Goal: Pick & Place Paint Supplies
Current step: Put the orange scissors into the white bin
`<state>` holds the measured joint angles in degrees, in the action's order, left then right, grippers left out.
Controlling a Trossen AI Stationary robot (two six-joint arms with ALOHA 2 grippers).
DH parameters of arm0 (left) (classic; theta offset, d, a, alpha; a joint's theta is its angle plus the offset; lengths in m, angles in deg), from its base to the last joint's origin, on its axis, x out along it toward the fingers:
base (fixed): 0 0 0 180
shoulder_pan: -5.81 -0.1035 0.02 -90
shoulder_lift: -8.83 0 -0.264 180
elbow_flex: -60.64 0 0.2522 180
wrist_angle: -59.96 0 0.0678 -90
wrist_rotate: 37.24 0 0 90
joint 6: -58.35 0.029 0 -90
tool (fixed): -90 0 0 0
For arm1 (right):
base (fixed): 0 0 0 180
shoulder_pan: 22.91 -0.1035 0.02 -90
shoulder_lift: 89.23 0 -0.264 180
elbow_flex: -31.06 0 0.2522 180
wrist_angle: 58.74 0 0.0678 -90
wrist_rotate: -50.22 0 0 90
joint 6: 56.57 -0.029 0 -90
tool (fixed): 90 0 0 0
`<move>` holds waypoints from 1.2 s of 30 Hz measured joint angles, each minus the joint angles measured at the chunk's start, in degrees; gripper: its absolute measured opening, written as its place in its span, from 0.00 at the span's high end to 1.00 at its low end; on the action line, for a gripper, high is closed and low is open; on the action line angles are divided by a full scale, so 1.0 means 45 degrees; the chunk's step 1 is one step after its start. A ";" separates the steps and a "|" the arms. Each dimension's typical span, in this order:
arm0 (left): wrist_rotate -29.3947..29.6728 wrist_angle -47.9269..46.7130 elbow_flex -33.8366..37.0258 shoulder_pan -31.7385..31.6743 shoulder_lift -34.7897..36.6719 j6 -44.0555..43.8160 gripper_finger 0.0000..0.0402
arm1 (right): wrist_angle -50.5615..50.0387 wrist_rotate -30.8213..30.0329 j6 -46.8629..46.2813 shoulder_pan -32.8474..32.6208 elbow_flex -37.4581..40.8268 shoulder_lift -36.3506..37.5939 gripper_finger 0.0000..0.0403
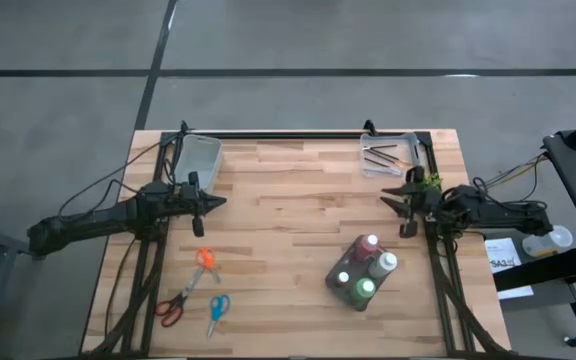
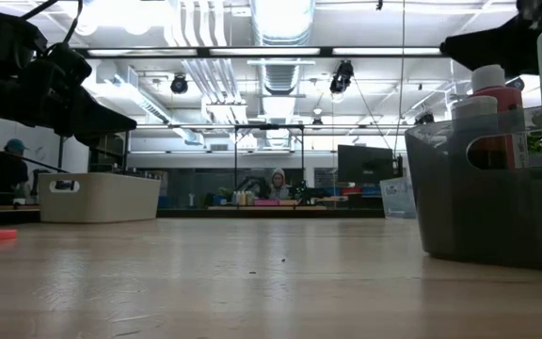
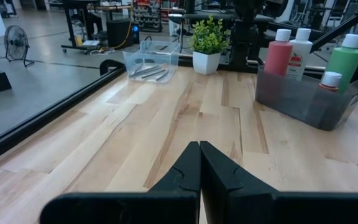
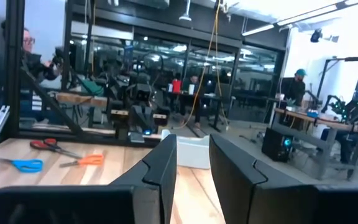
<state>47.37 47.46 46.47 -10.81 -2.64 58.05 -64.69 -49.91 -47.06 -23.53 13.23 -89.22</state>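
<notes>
Wooden plank worktop point(image 1: 288, 230), both arms parked at its sides, nothing held. Looks like a step is only starting; next move needs an arm to reach a supply and open wide enough for it.

Left pincer point(image 1: 213, 203) pressed together, hovering. Right pincer point(image 1: 396, 203) slightly spread, empty, raised.

Grey translucent bin point(image 1: 340, 283) holds four paint bottles point(image 1: 366, 270), round plastic, pale caps. Clear tray point(image 1: 388, 155) at far right corner holds thin dark paintbrushes point(image 1: 379, 156).

Three scissors point(image 1: 200, 288) front-left.
</notes>
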 joint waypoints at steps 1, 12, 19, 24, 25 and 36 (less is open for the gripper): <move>0.0000 -0.0003 0.0001 0.0005 0.0001 0.0000 1.00 | 0.0119 -0.0008 0.0036 0.0000 0.0094 -0.0024 0.78; 0.0000 0.0000 0.0000 0.0005 -0.0090 0.0000 1.00 | 0.0308 -0.0063 0.0079 0.0005 0.0498 -0.0015 0.78; 0.0000 -0.0005 0.0000 0.0005 -0.0090 0.0000 1.00 | -0.1404 -0.0033 -0.0025 0.0005 0.0503 -0.0019 0.78; 0.0000 0.0000 0.0000 0.0005 -0.0090 0.0000 1.00 | -0.2042 -0.0019 -0.0018 0.0000 0.0503 -0.0177 0.78; 0.0000 -0.0005 0.0000 0.0005 -0.0080 0.0000 1.00 | -0.2043 -0.0035 -0.0018 0.0003 0.0503 -0.0201 0.78; 0.0000 0.0000 0.0000 0.0003 -0.0080 0.0000 1.00 | -0.2064 -0.0063 -0.0829 0.0005 0.0503 -0.0195 0.78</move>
<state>47.37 47.46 46.47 -10.80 -3.00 58.05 -73.98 -50.20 -50.79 -23.51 15.50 -90.10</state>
